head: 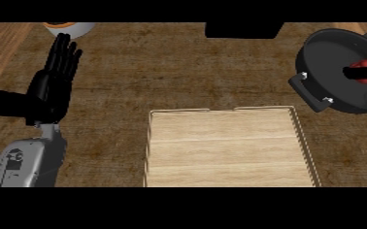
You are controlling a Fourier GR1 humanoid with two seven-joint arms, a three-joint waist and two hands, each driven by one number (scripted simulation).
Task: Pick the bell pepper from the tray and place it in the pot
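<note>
**Wooden tray (229, 150) up close, red pepper over in the pot**

The tray lay nearest to you, low in the middle of the head view. It was pale wood with a thin rim all round, and it sat flat on the brown surface (165, 68).

At your left, the grey left forearm (25, 162) came up from the lower edge. The black left hand (54, 85) stood above it, near the left edge, resting. Its fingers (64, 53) were straight, side by side, and pointed up the view. They held nothing.

The black pot (329, 63) sat at the right edge, well apart from the hand and just past the tray's far right corner. The edge cut part of it off. A black handle (309, 91) stuck out from its near left side. The bell pepper (356, 73) was inside the pot, and you saw only a small red piece of it at the right edge.

At the top, a black block (242, 30) showed in the middle. A round white thing with an orange top (68, 28) showed just above the left hand's fingertips.
</note>
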